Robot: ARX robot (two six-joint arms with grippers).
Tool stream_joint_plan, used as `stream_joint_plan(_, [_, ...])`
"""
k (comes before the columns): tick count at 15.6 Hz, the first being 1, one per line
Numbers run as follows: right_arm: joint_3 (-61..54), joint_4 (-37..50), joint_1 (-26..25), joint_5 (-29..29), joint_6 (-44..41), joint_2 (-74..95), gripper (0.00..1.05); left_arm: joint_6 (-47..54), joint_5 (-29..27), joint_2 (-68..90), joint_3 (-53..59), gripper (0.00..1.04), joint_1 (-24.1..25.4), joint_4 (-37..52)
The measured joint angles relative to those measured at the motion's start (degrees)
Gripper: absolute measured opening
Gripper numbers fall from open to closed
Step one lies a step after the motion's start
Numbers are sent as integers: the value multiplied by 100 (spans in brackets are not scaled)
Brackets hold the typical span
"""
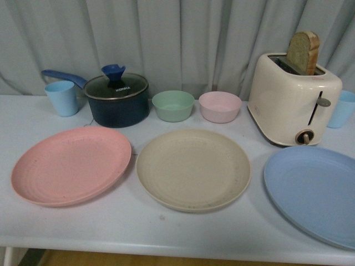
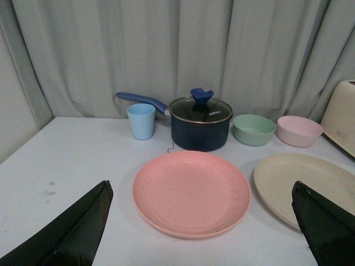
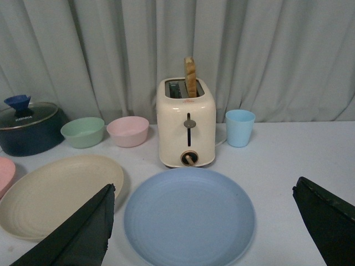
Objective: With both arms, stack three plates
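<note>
Pale grey curtain hangs in folds behind a white table. Three large, round, shallow plates lie flat in a row along the table's front edge, none stacked. The pink plate is toward the left end, matte, faintly speckled, with soft concentric ridges inside its rim. The beige plate sits at the middle, just beside the pink one without touching it, speckled in the same way. The light blue plate lies toward the right end, smooth and plain, apart from the beige one and partly cut off in the front view.

Along the back edge stand a blue cup, a dark lidded saucepan with a blue handle, a green bowl, a pink bowl, a cream toaster holding an upright bread slice, and a second blue cup.

The left gripper hangs near the front edge facing the pink plate, its jaws released and spread wide. The right gripper faces the light blue plate, jaws likewise spread apart. Neither touches a plate.
</note>
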State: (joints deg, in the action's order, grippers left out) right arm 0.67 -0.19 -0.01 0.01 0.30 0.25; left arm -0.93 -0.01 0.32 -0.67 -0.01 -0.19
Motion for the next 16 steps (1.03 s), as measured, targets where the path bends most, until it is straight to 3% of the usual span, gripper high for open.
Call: stream_joint_plan(16, [0,0,0,0,0,0,98,0,0,0,0,98,0,-2])
